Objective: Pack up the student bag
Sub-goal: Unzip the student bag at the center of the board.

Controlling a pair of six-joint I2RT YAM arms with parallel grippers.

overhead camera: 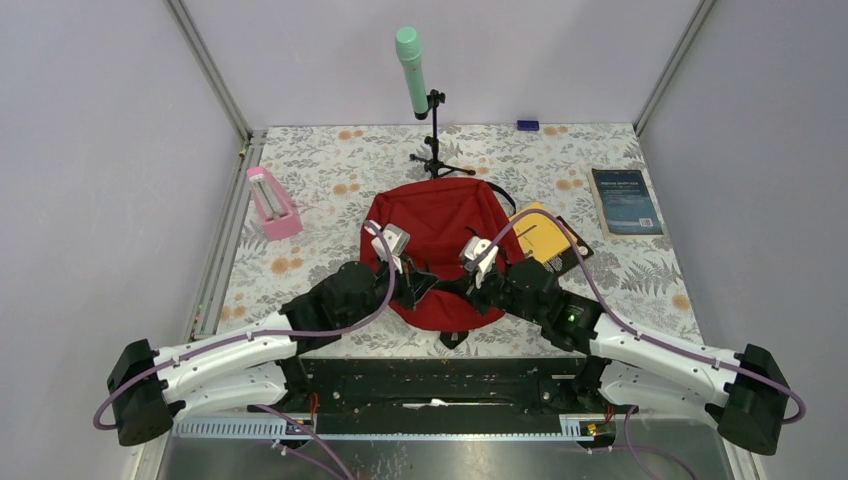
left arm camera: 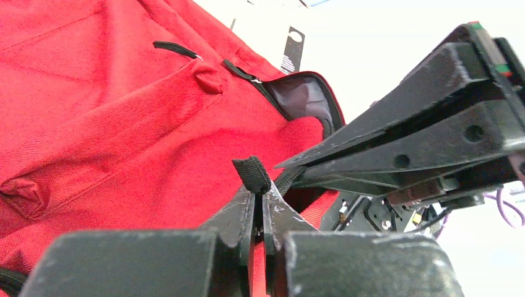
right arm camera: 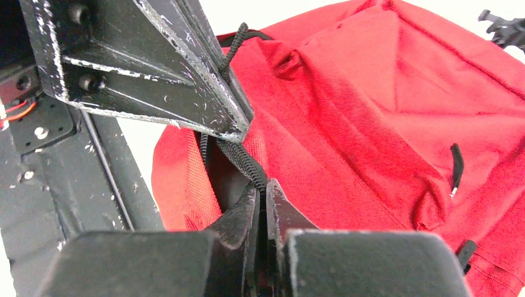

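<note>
The red student bag (overhead camera: 440,222) lies flat in the middle of the table. My left gripper (overhead camera: 418,285) and right gripper (overhead camera: 468,286) meet at its near edge. In the left wrist view my left gripper (left arm camera: 260,192) is shut on a black webbing strap (left arm camera: 251,173) of the bag (left arm camera: 111,111); the dark grey lining (left arm camera: 302,98) shows at a slightly open zipper mouth. In the right wrist view my right gripper (right arm camera: 261,185) is shut on the black zipper edge (right arm camera: 244,162) of the bag (right arm camera: 371,124). The bag's inside is mostly hidden.
A pink holder (overhead camera: 272,203) stands left of the bag. A green microphone (overhead camera: 411,58) on a black tripod is behind it. A yellow book (overhead camera: 545,238) lies against the bag's right side, and a dark blue book (overhead camera: 626,201) lies at far right.
</note>
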